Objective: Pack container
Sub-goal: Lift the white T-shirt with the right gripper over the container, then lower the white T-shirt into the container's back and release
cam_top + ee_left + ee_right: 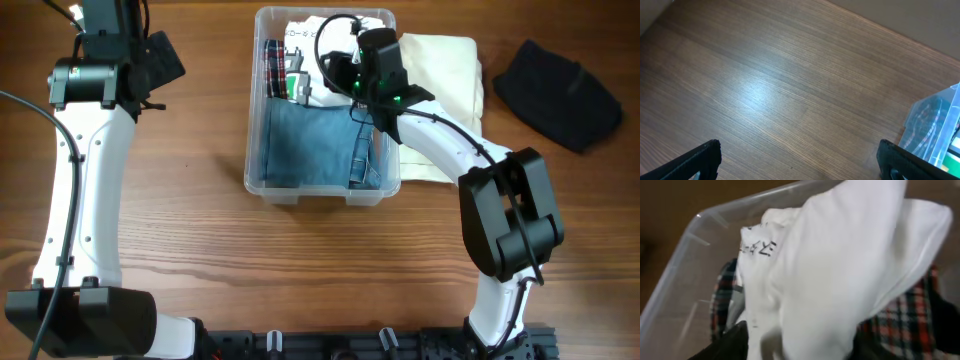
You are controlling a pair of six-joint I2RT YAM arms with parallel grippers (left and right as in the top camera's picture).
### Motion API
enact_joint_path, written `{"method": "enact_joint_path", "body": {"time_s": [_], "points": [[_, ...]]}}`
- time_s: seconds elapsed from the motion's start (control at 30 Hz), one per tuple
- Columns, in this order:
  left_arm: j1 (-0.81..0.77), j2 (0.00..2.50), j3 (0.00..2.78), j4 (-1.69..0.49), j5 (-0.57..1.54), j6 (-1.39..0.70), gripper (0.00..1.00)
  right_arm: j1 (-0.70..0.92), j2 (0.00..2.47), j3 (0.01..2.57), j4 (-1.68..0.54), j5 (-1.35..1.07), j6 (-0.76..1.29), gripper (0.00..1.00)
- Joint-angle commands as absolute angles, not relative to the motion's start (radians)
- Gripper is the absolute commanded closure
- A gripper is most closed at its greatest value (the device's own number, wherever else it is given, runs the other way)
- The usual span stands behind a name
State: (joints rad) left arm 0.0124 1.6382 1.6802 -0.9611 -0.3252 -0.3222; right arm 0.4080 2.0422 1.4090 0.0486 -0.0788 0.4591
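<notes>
— Which step is it now?

— Placing, I think. The container (252, 150) stands mid-table, with folded jeans (310, 150) in its near half and a plaid cloth (273, 65) at the far left. My right gripper (340, 75) hangs over the far end, at a white printed garment (840, 280). Whether it grips the garment, I cannot tell.

— And next?

— Probably let go and rise clear of the rim. A cream folded cloth (450, 80) lies just right, under my arm, and a black cloth (560, 95) farther right. My left gripper (800, 162) is wide apart at the left.
</notes>
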Motion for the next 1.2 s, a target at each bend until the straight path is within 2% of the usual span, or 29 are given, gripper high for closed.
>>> {"method": "enact_joint_path", "body": {"time_s": [0.0,0.2,0.4,0.5,0.53,1.17], "points": [[0.015,1.638,1.679,-0.959,-0.338,-0.318,0.00,0.405,2.032,1.421,0.040,-0.014,0.313,0.38],[0.015,1.638,1.679,-0.959,-0.338,-0.318,0.00,0.405,1.966,1.443,0.010,0.087,0.194,0.34],[0.015,1.638,1.679,-0.959,-0.338,-0.318,0.00,0.407,1.913,1.613,-0.194,0.135,0.052,0.36],[0.015,1.638,1.679,-0.959,-0.338,-0.318,0.00,0.408,1.913,1.657,-0.266,0.134,0.053,0.71],[0.015,1.638,1.679,-0.959,-0.338,-0.318,0.00,0.408,1.913,1.657,-0.274,0.130,0.054,0.96],[0.015,1.638,1.679,-0.959,-0.338,-0.318,0.00,0.453,2.102,1.656,-0.241,0.073,0.049,0.96]]}}
